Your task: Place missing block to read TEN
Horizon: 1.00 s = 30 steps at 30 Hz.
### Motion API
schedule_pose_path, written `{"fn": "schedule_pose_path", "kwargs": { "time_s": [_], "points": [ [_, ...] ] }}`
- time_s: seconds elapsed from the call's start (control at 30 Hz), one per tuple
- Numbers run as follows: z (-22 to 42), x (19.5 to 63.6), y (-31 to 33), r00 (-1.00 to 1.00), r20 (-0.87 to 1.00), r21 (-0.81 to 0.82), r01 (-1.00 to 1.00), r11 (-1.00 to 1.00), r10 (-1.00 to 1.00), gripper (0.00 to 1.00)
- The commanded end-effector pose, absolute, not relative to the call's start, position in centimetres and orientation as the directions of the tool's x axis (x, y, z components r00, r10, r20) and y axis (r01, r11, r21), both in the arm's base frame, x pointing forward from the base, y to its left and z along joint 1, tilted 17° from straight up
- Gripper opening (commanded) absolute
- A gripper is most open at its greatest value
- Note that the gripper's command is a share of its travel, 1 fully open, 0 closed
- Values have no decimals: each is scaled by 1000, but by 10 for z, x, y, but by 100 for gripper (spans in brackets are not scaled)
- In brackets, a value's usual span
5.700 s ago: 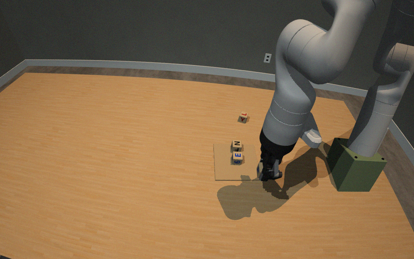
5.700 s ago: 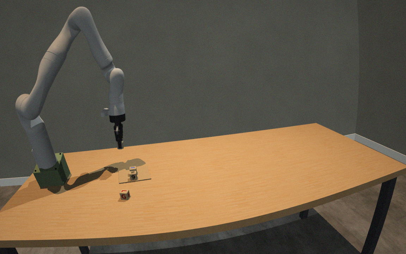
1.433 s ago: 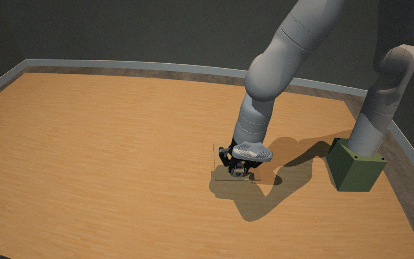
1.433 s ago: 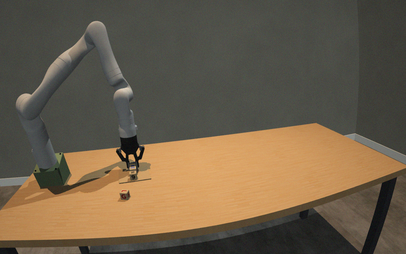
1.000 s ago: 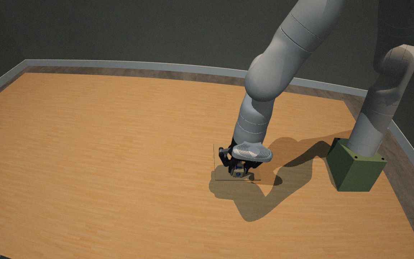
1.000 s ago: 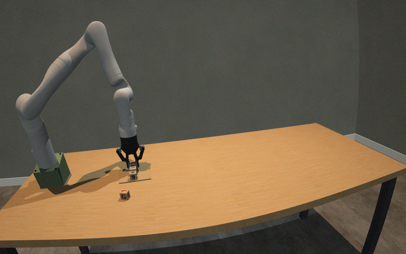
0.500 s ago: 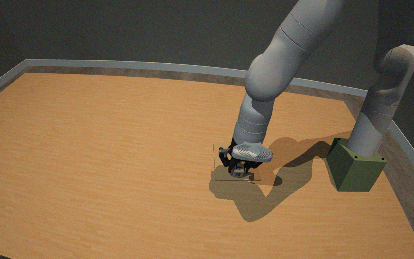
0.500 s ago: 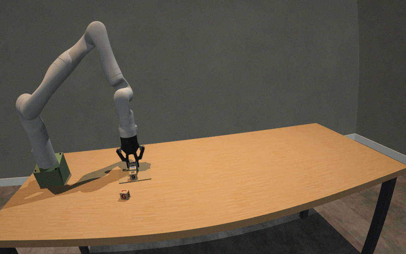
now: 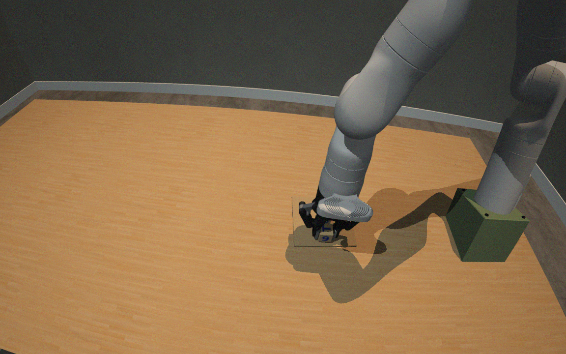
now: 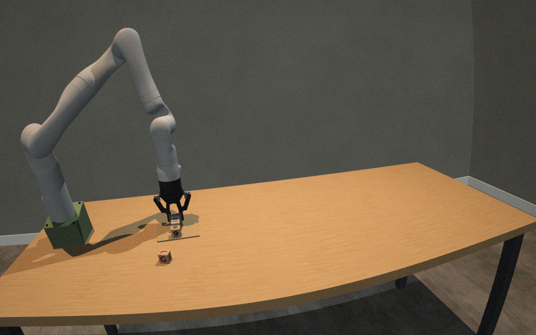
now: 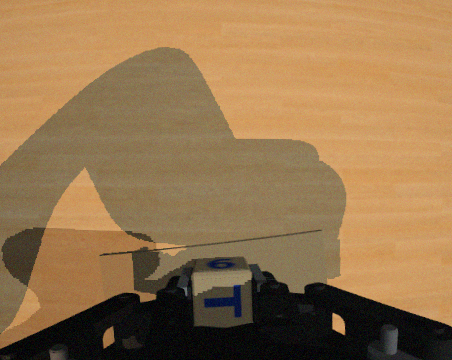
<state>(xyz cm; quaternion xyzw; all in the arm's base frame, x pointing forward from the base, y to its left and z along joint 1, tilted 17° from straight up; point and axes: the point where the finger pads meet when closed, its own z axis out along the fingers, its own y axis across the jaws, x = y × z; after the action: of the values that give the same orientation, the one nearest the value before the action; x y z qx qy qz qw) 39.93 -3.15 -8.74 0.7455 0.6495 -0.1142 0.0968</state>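
Your gripper (image 10: 176,217) clamps the T block (image 11: 222,300) over the mat (image 10: 186,234), beside 2 blocks already there; G block (image 10: 164,257) lies off-mat; setting down & release remain, by the look of it.

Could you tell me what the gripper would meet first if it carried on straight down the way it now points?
The gripper, shut on a block, points straight down; the mat lies just beneath, so block and mat would likely meet first, though the gap is unclear.
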Motion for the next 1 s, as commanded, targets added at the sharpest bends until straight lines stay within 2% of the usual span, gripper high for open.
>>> {"fn": "schedule_pose_path", "kwargs": {
  "time_s": [0.0, 0.97],
  "points": [
    [-87, 400, -31, 130, -295, -3, 991, -137, 946, 26],
    [-90, 400, -32, 130, -295, -3, 991, -137, 946, 26]
  ]
}}
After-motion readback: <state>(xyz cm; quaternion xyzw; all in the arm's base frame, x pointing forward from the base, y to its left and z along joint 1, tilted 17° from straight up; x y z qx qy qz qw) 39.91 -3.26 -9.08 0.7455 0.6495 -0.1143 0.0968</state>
